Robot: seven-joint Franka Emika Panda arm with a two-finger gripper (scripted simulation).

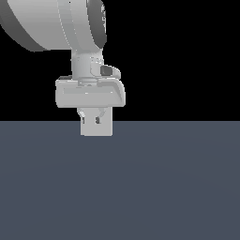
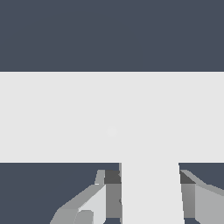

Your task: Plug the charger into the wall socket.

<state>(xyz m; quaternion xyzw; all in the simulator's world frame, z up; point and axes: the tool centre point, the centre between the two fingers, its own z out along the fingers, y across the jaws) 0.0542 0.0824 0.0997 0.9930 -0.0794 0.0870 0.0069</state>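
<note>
In the wrist view the charger point(image 2: 151, 197) is a pale block held between my two fingers. Its far end meets the wide pale wall socket point(image 2: 65, 118), which spans the whole frame; I cannot tell whether the prong is inside. My gripper point(image 2: 150, 177) is shut on the charger, with the dark pads point(image 2: 113, 177) against its sides. In the exterior view my gripper point(image 1: 92, 115) hangs low over the floor against a pale square block point(image 1: 96, 127). I cannot tell there whether that block is the charger or the socket.
A flat dark blue-grey floor point(image 1: 164, 187) fills the lower half of the exterior view, under a black background. The arm's large links point(image 1: 56, 23) fill the upper part of the exterior view's left.
</note>
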